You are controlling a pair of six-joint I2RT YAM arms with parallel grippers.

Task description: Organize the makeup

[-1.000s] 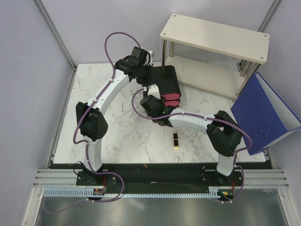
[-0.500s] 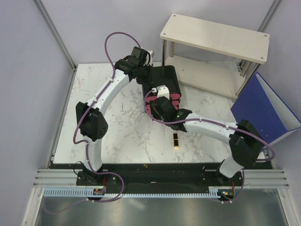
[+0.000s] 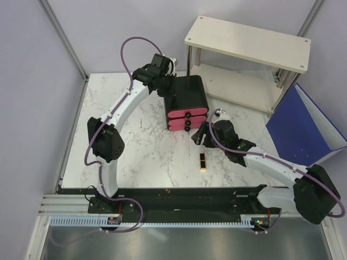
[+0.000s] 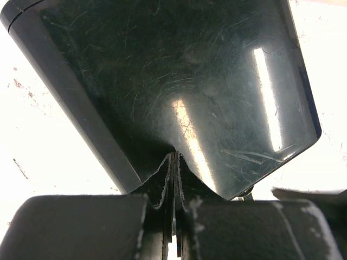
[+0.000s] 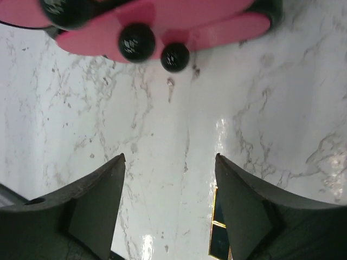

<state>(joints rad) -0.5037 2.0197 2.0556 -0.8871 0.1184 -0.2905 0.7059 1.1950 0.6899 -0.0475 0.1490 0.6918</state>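
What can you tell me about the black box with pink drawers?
The black box is shiny, scratched and plastic-looking, standing on the white marble table near its far side. Its stacked pink drawers with round black knobs face the robot. The shut left gripper touches its dark surface.

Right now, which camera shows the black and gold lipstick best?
The top external view. There the lipstick lies whole on the marble table, apart from the drawer box. The right wrist view catches only a part of it, cut off by the bottom edge. The left wrist view shows none of it.
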